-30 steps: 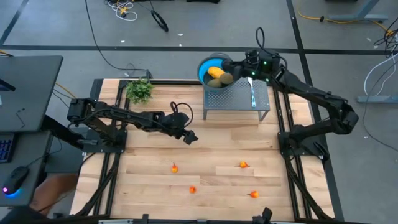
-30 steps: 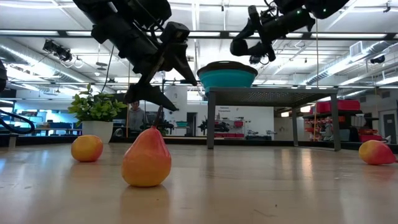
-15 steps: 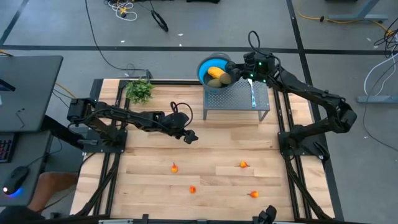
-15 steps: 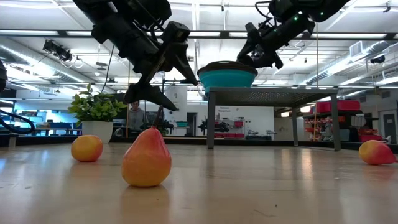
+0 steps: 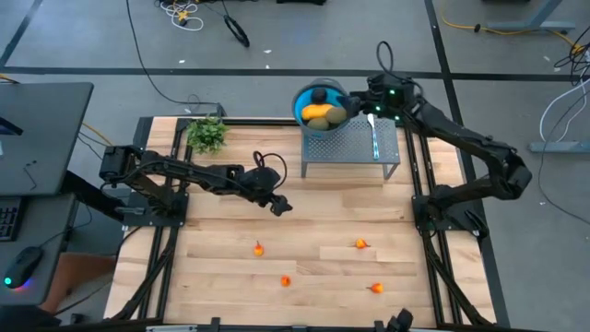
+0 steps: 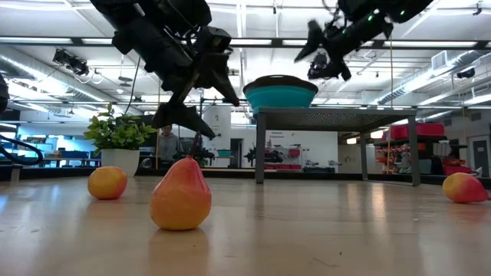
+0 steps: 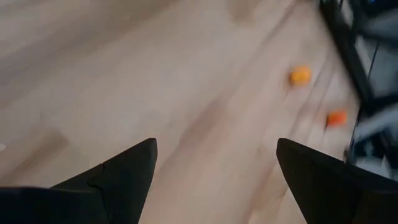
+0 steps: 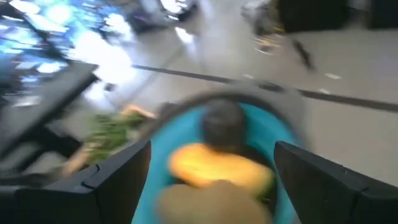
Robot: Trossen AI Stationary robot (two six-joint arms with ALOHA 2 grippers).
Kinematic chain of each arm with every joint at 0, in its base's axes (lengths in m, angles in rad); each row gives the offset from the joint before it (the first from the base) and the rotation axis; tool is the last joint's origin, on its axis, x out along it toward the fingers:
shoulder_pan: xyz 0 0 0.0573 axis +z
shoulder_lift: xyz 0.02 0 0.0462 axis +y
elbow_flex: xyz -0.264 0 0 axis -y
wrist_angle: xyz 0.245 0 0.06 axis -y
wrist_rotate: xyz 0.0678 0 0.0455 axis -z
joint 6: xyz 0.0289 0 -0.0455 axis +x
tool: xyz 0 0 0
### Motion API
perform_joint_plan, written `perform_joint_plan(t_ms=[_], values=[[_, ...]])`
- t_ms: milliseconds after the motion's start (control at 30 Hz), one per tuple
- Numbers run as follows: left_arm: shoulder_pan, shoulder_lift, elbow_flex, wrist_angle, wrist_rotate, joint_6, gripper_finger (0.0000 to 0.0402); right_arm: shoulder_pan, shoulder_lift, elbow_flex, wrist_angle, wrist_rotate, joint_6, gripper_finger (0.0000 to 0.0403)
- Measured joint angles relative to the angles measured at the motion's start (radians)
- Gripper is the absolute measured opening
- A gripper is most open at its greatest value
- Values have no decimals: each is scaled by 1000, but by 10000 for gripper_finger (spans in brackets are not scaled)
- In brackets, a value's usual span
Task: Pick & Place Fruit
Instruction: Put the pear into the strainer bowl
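Observation:
A blue bowl (image 5: 301,100) stands on a metal mesh stand (image 5: 350,148) at the table's far edge. It holds an oblong yellow fruit (image 5: 316,112), two brown-green ovals (image 5: 335,116) and a dark round fruit (image 5: 318,93). My right gripper (image 5: 356,100) hovers open just right of the bowl's rim; its wrist view shows the yellow fruit (image 8: 217,165) and the dark one (image 8: 222,121) ahead. Several tiny orange-red fruits (image 5: 258,247) (image 5: 360,243) lie on the table's near half. My left gripper (image 5: 280,205) hangs open above the table's middle, touching nothing.
A potted green sprig (image 5: 206,135) stands at the far left corner. A slim pale-handled knife (image 5: 373,138) lies on the stand. Two of the orange-red fruits (image 5: 286,280) (image 5: 375,288) lie nearer the front edge. In the low view, a pear-shaped fruit sits below my left gripper (image 6: 203,107).
My right gripper dipped toward the bowl, then rose and drew back toward the right. The dark round fruit now shows in the far part of the bowl, where it did not show a second ago.

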Motion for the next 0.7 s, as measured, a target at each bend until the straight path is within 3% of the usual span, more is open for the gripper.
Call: perform_joint_plan(t_ms=[167,300,500,700], values=[[-8,-10,20,-191,142,145,341,125,-118,0,-60,-85,-15,335],[-80,-9,93,-442,169,433,341,341,-199,0,-183,-14,-27,328],[-270,-4,94,-491,9,878,341,768,-205,1,-337,280,92,321],[-383,4,-10,-360,-103,1021,341,1115,-110,0,-362,665,471,312]])
